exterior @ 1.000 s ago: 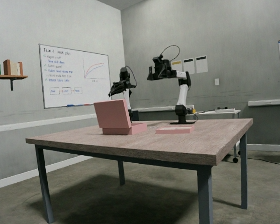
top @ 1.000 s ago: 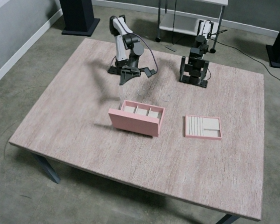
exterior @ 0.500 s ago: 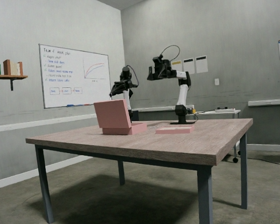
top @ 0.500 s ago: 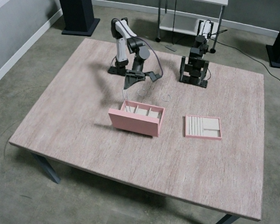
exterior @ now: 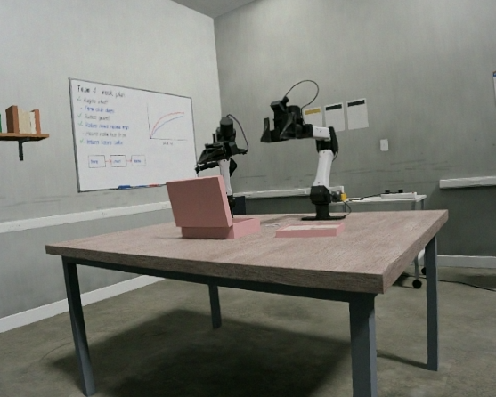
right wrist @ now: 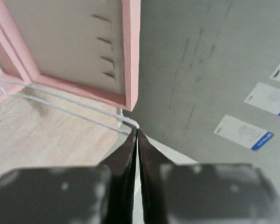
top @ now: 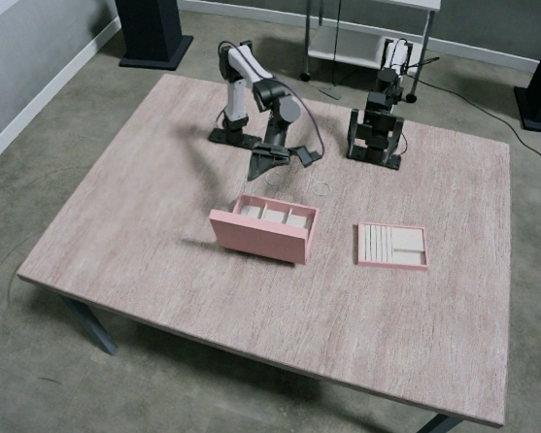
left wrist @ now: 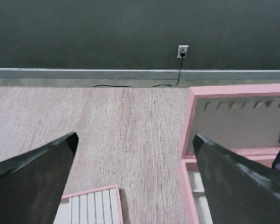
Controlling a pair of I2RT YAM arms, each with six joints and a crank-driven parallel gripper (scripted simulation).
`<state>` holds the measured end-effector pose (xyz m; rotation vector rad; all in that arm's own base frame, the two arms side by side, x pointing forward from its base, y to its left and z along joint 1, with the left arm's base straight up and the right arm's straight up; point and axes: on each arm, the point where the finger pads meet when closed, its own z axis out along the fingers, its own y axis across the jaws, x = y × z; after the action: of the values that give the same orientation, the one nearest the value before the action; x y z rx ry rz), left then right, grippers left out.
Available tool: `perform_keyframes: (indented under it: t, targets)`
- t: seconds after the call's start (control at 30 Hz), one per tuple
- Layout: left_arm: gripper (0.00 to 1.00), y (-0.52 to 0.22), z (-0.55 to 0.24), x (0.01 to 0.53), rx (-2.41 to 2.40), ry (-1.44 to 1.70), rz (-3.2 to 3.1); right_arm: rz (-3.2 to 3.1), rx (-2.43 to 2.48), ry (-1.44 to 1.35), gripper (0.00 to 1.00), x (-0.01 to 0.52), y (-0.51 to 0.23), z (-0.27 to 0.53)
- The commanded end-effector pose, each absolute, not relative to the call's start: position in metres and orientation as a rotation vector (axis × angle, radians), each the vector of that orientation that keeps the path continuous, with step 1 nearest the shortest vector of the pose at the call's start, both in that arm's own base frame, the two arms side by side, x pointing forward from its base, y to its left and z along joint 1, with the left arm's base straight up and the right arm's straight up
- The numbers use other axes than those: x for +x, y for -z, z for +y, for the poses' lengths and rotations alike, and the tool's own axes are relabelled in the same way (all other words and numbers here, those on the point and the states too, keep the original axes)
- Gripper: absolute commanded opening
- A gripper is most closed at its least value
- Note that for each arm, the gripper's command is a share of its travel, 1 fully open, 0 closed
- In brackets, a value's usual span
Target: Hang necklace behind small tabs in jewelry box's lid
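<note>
Dangling from the right gripper point(top: 250, 179) point(exterior: 198, 168) point(right wrist: 136, 131), necklace is outside the lid

The thin, pale necklace point(top: 252, 189) point(right wrist: 76, 101) is pinched in the right gripper's closed fingertips; its strands run down toward a corner of the jewelry box point(top: 317, 214) point(exterior: 246, 228) point(left wrist: 188, 190). Whether it touches the rim, I cannot tell. It passes behind none of the small tabs point(left wrist: 261, 105) point(right wrist: 102, 19), which line the inner face of the raised lid point(top: 258, 238) point(exterior: 199, 202) point(left wrist: 241, 90) point(right wrist: 132, 50). The box stands on the table point(top: 176, 311) point(exterior: 295, 254) point(left wrist: 136, 115), its compartments showing behind the lid in the top view.

Two thin loops, one point(top: 274, 184) nearer the right gripper and another point(top: 321, 195) farther off, lie between the arms and the box. A slotted pink tray point(top: 391, 267) point(exterior: 310, 231) point(left wrist: 117, 200) lies flat, apart from the box. The left gripper point(top: 376, 127) point(exterior: 274, 133) point(left wrist: 135, 135) is wide apart and holds nothing, raised well away from the necklace.
</note>
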<state>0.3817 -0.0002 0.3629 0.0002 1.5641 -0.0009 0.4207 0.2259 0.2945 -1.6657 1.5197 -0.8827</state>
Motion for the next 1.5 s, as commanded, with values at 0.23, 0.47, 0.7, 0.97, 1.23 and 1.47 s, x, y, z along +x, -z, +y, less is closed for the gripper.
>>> perform_keyframes:
  t: [0.23, 0.47, 0.7, 0.97, 1.23, 1.47]
  targets:
    - [1.00, -0.370, 0.001, 0.381, -0.008, -0.003, 1.546, 1.514, -1.538, 0.904, 0.00, 0.438, -0.319, 0.244]
    - [1.00, -0.370, 0.001, 0.381, -0.008, -0.003, 1.546, 1.501, -1.509, 0.903, 0.00, 0.443, -0.322, 0.262]
    - [1.00, -0.370, 0.001, 0.381, -0.008, -0.003, 1.546, 1.499, -1.516, 0.914, 0.00, 0.447, -0.323, 0.256]
    - [1.00, -0.370, 0.001, 0.381, -0.008, -0.003, 1.546, 1.507, -1.521, 0.912, 0.00, 0.447, -0.320, 0.256]
    - [1.00, -0.370, 0.001, 0.381, -0.008, -0.003, 1.546, 1.509, -1.540, 0.905, 0.00, 0.439, -0.310, 0.254]
    - [1.00, -0.370, 0.001, 0.381, -0.008, -0.003, 1.546, 1.505, -1.541, 0.901, 0.00, 0.438, -0.302, 0.256]
